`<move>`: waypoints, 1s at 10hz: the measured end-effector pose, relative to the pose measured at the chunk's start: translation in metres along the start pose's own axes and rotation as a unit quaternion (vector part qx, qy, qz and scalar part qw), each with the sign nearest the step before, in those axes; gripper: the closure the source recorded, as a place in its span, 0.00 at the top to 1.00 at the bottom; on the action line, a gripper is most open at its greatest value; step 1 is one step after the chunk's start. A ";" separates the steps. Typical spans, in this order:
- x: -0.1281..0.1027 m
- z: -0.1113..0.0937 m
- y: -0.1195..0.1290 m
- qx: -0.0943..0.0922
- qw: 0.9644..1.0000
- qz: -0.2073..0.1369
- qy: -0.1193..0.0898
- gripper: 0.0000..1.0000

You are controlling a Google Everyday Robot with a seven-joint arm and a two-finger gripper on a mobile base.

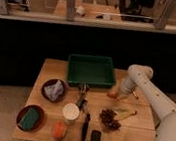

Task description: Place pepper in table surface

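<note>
On the light wooden table surface [136,134], just right of the green tray [91,71], the gripper [119,95] is lowered at the end of a white arm [148,93] reaching in from the right. Its fingers are closed, apparently on the pepper [112,95], whose orange-red end pokes out to the left just above the wood. Nearer the front lie a yellowish stick-like item [126,114] and a dark brown cluster [109,118]. Further left: a white cup [71,112], a round orange fruit [59,130], a bowl holding crumpled material [54,90], and a bowl with a green sponge [30,118].
</note>
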 end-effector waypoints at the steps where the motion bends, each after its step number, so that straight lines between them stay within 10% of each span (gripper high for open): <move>1: -0.002 -0.006 -0.001 0.002 1.000 -0.001 0.004 0.00; 10: -0.035 -0.131 0.026 0.064 0.997 -0.042 -0.002 0.00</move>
